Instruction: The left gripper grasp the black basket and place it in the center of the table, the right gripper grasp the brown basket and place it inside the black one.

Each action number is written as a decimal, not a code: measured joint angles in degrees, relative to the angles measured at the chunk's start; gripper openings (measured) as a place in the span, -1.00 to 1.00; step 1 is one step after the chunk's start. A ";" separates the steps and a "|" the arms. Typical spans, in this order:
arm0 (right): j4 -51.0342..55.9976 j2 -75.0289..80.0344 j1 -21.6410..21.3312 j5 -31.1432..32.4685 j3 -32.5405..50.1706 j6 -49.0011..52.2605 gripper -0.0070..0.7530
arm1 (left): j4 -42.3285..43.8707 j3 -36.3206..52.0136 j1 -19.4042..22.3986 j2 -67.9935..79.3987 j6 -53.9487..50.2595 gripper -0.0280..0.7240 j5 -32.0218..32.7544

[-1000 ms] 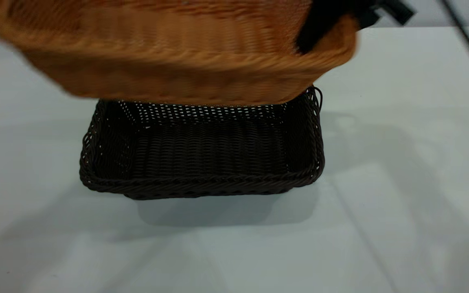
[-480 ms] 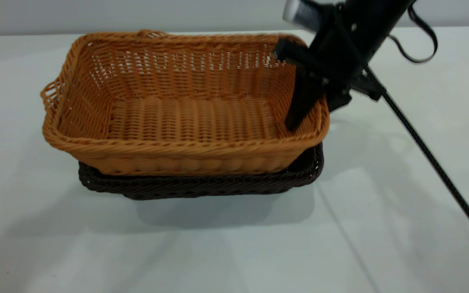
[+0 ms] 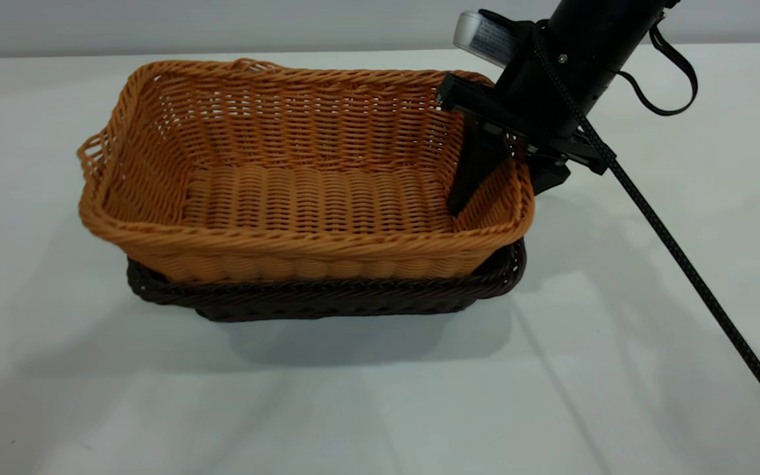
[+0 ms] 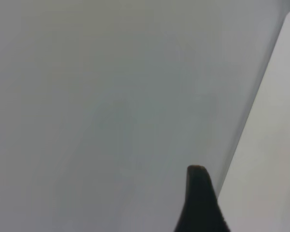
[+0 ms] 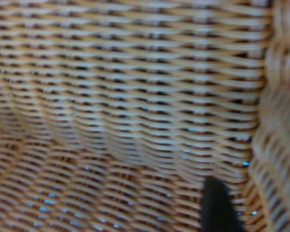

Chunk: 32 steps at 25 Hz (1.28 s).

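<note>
Exterior view: right gripper (image 3: 500, 173) clamps the right wall of the brown basket (image 3: 301, 181), which sits tilted in the black basket (image 3: 327, 298). Early release may leave it crooked. Left gripper unclear.

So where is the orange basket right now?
In the exterior view the brown basket sits nested inside the black basket mid-table, with the right gripper straddling its right-hand wall.
</note>
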 joint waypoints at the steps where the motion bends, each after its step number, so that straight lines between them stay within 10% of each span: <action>1: 0.00 -0.06 0.00 0.90 -0.11 -0.36 0.10 | 0.05 0.00 0.00 -0.44 0.00 0.28 0.61; 7: -2.55 -0.06 0.00 10.04 -3.55 -0.86 0.63 | 0.05 0.00 0.00 -4.12 -0.05 0.28 4.23; 32: -19.84 -18.76 -0.01 16.78 -16.54 9.92 0.52 | 2.15 0.00 0.00 -24.11 -15.99 0.28 19.85</action>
